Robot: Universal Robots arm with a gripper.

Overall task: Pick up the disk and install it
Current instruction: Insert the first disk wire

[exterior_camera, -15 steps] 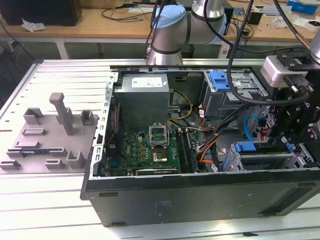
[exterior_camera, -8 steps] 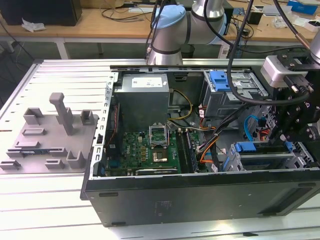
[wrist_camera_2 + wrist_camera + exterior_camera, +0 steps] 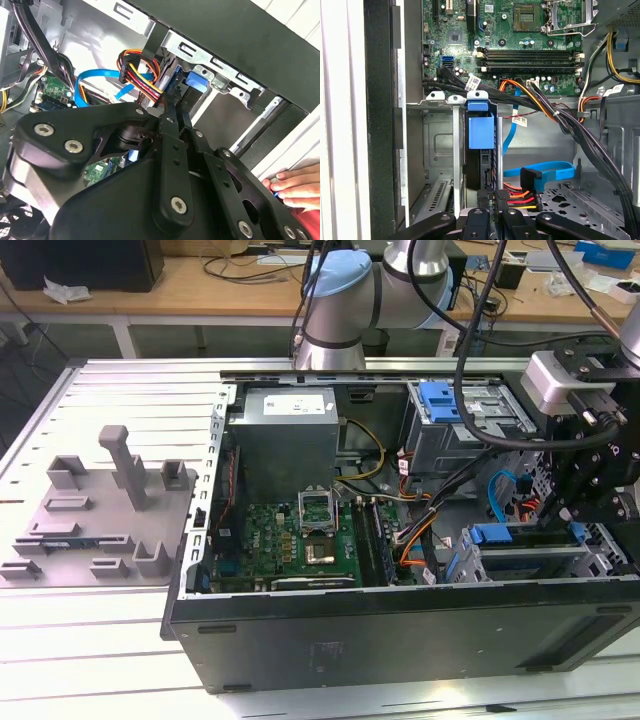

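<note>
The disk [image 3: 481, 131] stands on edge in a drive bay slot at the front of the open computer case [image 3: 400, 635], between two grey metal rails. Its blue bracket [image 3: 490, 535] faces the motherboard. In the second wrist view the bracket's blue end [image 3: 193, 82] sits under the bay's metal frame. My gripper [image 3: 497, 197] hangs over the bay at the exterior view's right [image 3: 575, 525]. Its black fingers [image 3: 169, 117] are drawn close together on the disk's near edge.
Orange, red and black power cables [image 3: 520, 200] and a blue data cable [image 3: 545, 172] lie right beside the fingers. The motherboard [image 3: 300, 540] and grey power-supply box [image 3: 290, 435] fill the case's left. A person's hand [image 3: 295, 187] rests by the case. Grey fixtures [image 3: 110, 500] stand on the table.
</note>
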